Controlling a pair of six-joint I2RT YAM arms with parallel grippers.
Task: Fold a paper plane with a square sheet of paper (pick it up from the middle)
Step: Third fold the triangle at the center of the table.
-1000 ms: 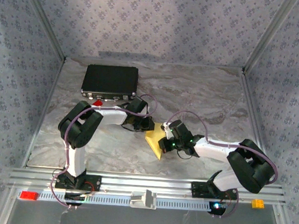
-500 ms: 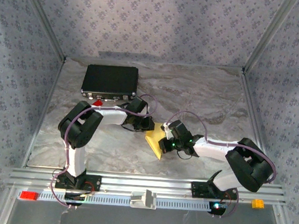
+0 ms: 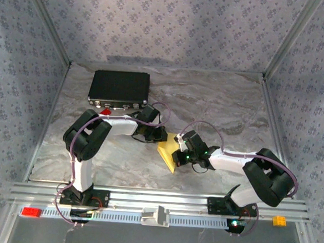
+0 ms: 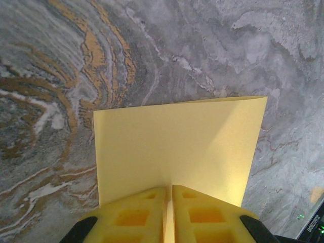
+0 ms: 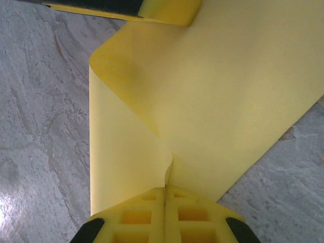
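Top external: marbled grey table [image 3: 208, 102], patterned walls [image 3: 168, 27]; left gripper [image 4: 168, 189] and right gripper [image 5: 165, 189] both pinch the yellow paper [image 3: 167, 155].

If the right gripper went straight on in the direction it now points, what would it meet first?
Probably the table, just below the square sheet of paper that the right gripper is shut on. Depth is unclear, so a miss is possible.

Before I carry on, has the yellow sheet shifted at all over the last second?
No. The square sheet of paper lies just where it did, below and right of the black case.
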